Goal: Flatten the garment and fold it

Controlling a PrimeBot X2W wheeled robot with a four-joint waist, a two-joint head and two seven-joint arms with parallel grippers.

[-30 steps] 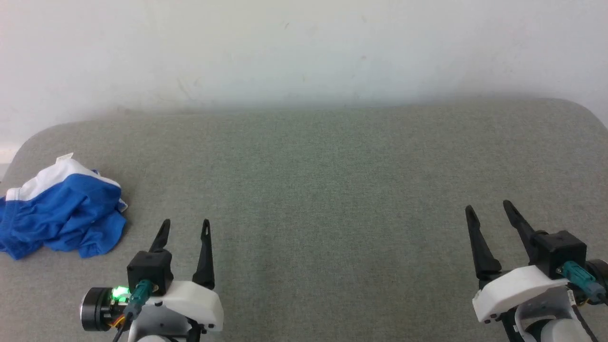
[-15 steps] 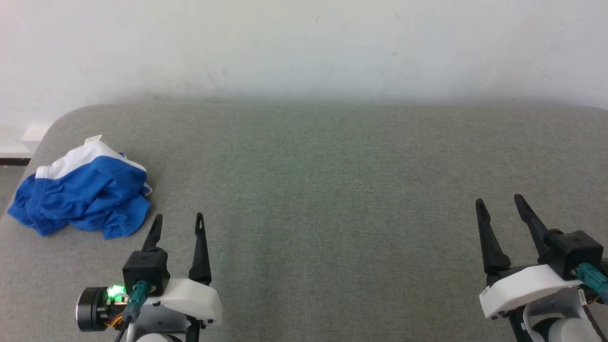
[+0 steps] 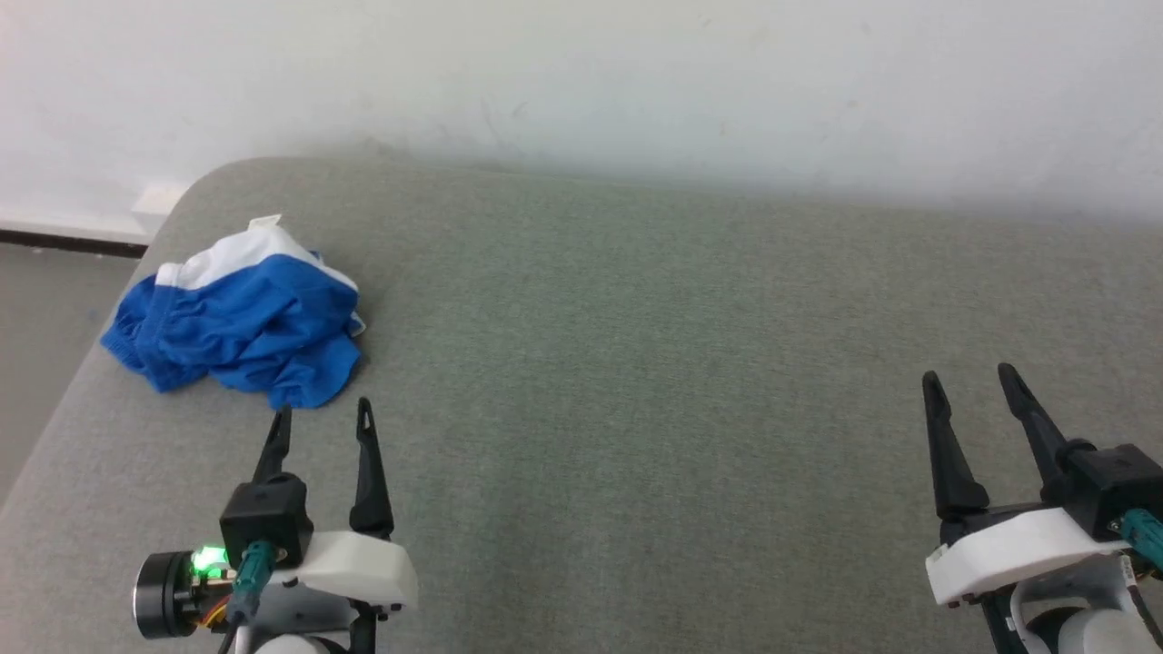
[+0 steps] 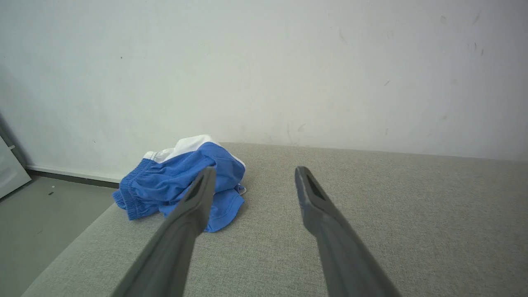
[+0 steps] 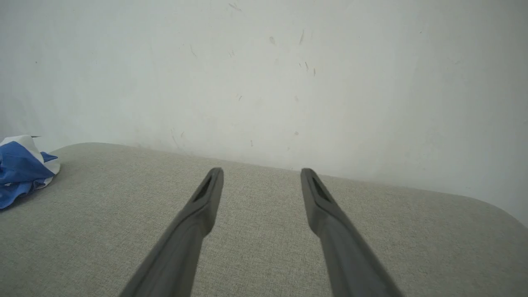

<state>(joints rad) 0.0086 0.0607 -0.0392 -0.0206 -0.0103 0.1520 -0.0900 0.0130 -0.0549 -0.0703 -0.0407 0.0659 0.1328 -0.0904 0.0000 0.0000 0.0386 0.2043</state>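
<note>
Lying crumpled near the far left corner of the grey padded bench [image 3: 636, 363], the garment [image 3: 238, 313] is neither flattened nor folded. The left pincer [image 3: 323, 409] hovers spread just short of it; the right pincer [image 3: 968, 372], also spread, is well apart.

Bare indoor room, perhaps a test space. Scuffed white wall [image 3: 581, 73]; grey fabric-topped table [image 3: 636, 363] with rounded corners beside it; dark skirting strip [image 3: 64, 241]; plain grey floor [image 3: 36, 363] at left.
</note>
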